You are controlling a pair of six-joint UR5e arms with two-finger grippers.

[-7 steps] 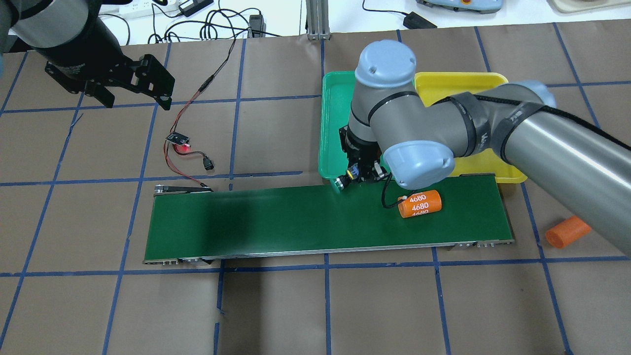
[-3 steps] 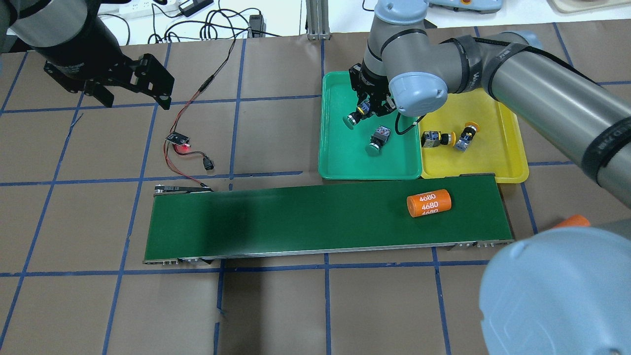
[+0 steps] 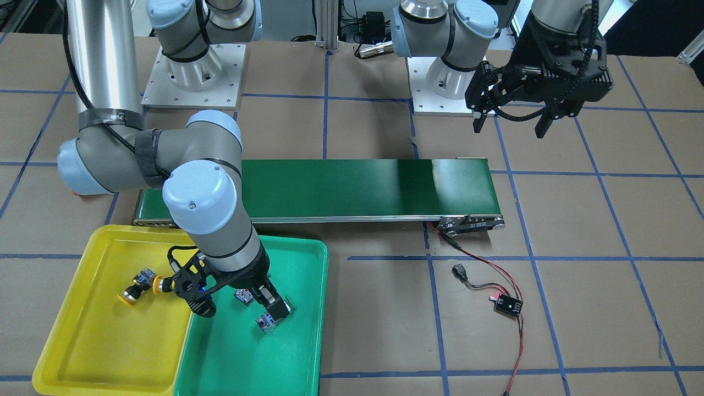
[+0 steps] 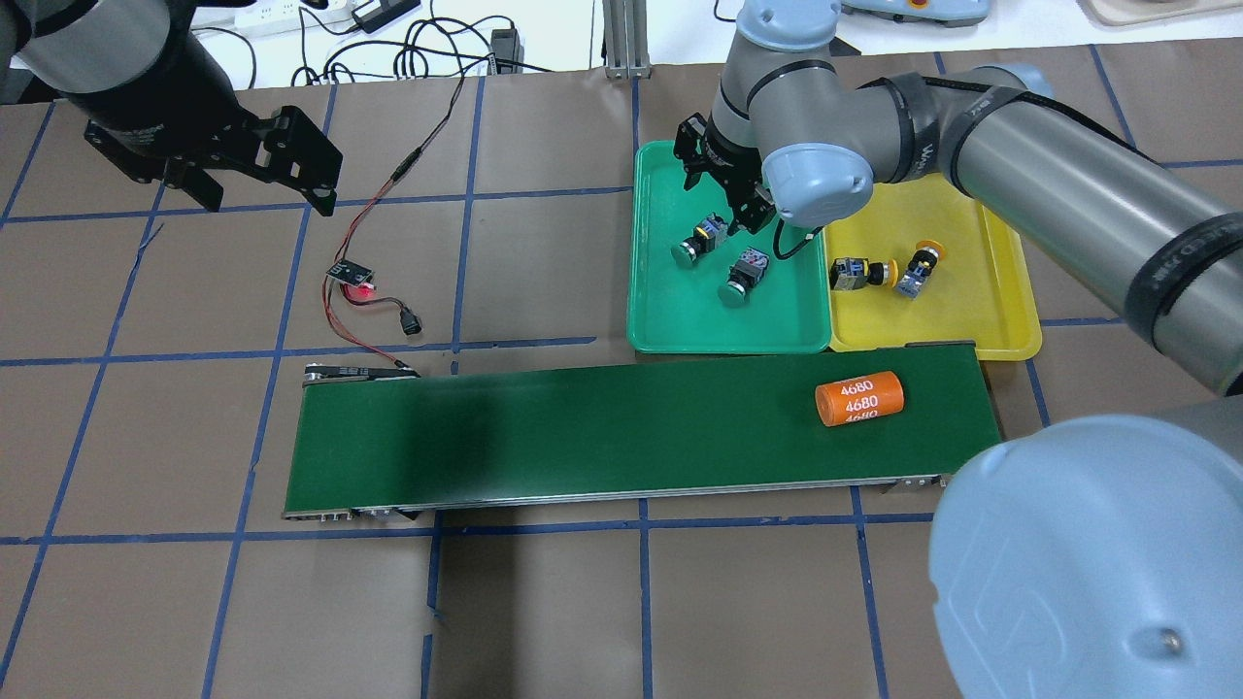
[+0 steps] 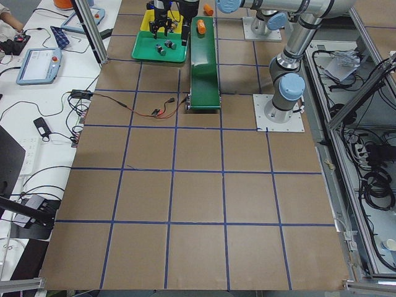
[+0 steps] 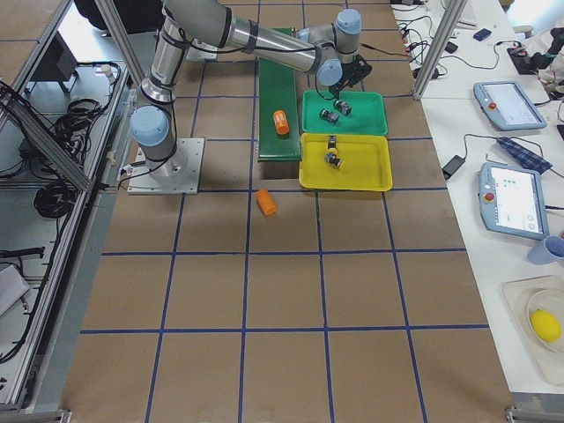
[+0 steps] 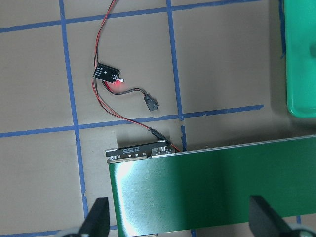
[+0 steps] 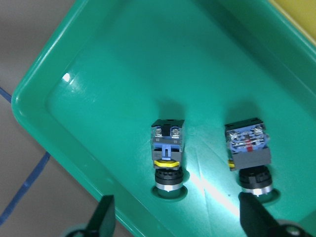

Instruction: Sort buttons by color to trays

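Note:
Two green-capped buttons (image 4: pixel 695 243) (image 4: pixel 742 276) lie on their sides in the green tray (image 4: pixel 680 316). In the right wrist view both buttons (image 8: pixel 168 148) (image 8: pixel 248 150) rest on the tray floor (image 8: pixel 123 79). My right gripper (image 4: pixel 721 197) hovers open just above them, holding nothing. Two yellow-capped buttons (image 4: pixel 856 273) (image 4: pixel 918 266) lie in the yellow tray (image 4: pixel 957 316). Far off at the table's left, my left gripper (image 4: pixel 270 199) hangs open and empty above the paper.
The dark-green conveyor belt (image 4: pixel 583 437) runs in front of the trays and carries an orange cylinder (image 4: pixel 859 400) near its right end. A second orange cylinder (image 6: pixel 266 203) lies on the paper. A small sensor board with red wires (image 4: pixel 352 276) lies left of the trays.
My right gripper carried a green button from the belt's edge into the green tray, let it go and opened. The orange cylinder moved right along the belt. The left arm stayed put.

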